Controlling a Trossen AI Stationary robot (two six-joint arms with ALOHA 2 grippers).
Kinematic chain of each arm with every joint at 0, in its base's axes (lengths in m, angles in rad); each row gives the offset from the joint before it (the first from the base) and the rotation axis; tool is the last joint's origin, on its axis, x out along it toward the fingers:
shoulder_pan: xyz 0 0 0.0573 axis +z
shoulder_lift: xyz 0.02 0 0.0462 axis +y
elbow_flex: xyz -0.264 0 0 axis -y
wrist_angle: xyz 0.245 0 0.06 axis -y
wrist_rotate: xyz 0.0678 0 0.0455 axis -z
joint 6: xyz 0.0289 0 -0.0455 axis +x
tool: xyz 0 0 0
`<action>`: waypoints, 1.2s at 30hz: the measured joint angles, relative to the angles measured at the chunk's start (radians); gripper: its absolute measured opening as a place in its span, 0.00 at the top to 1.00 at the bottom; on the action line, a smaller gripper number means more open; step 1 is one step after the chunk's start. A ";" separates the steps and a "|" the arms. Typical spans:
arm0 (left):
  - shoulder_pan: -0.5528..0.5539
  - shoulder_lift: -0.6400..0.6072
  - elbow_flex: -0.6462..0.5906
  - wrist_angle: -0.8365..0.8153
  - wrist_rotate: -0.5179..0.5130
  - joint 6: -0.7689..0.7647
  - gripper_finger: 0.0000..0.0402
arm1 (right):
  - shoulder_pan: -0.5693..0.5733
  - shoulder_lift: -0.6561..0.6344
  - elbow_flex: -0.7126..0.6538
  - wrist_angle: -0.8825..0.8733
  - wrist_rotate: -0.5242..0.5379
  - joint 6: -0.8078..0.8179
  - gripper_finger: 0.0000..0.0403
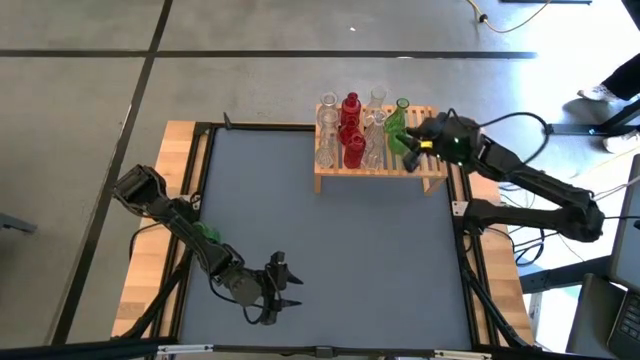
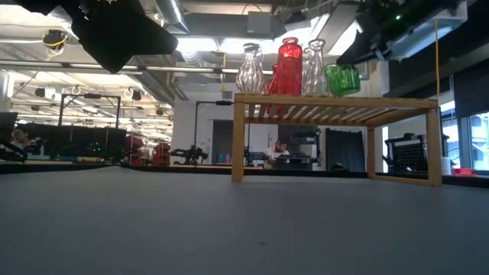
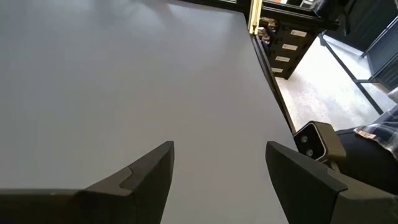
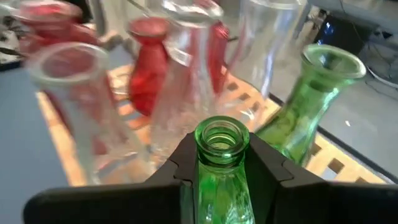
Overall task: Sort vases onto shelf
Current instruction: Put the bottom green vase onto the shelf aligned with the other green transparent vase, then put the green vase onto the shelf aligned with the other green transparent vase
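The vases are standing bunched on the slatted top of the shelf (image 1: 380,172), which is sitting at the far edge of the grey counter (image 1: 330,250), toward the right arm's side. Clear ones (image 1: 327,130) are making up the cluster's left end, red ones (image 1: 351,128) are showing in the middle among more clear glass, and a green vase (image 1: 401,112) is standing at the right end. Just beside that one, a second green vase (image 4: 221,165) is being gripped around its neck by the right gripper (image 1: 425,140), whose dark fingers (image 4: 264,163) are clenching it from both sides above the shelf's right end. From counter level its green body (image 2: 342,79) is showing at the top slats, though I cannot tell whether it is touching them. The left gripper (image 1: 283,288) is waiting well apart, over the bare near part of the counter, its fingers (image 3: 152,171) spread and holding nothing.
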 joint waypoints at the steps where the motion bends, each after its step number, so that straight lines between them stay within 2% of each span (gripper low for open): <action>1: 0.000 0.000 0.000 0.000 0.000 0.000 0.38 | -0.018 0.010 0.000 0.001 -0.009 0.000 0.82; 7: 0.000 0.001 0.000 0.000 0.001 0.000 0.38 | -0.070 0.070 0.000 0.032 -0.070 0.003 0.82; 18: 0.000 0.001 0.000 0.003 0.001 0.001 0.38 | -0.069 0.137 0.003 0.054 -0.055 0.002 0.77; 22: 0.000 0.001 0.000 0.003 0.001 0.001 0.38 | -0.069 0.137 0.003 0.049 -0.051 0.003 0.72; 29: 0.000 0.001 0.000 0.003 0.002 0.000 0.38 | -0.069 0.115 0.005 0.020 -0.021 -0.002 0.56; 36: 0.000 -0.015 0.000 -0.013 0.002 -0.035 0.38 | -0.068 0.063 0.121 -0.124 -0.052 -0.033 0.50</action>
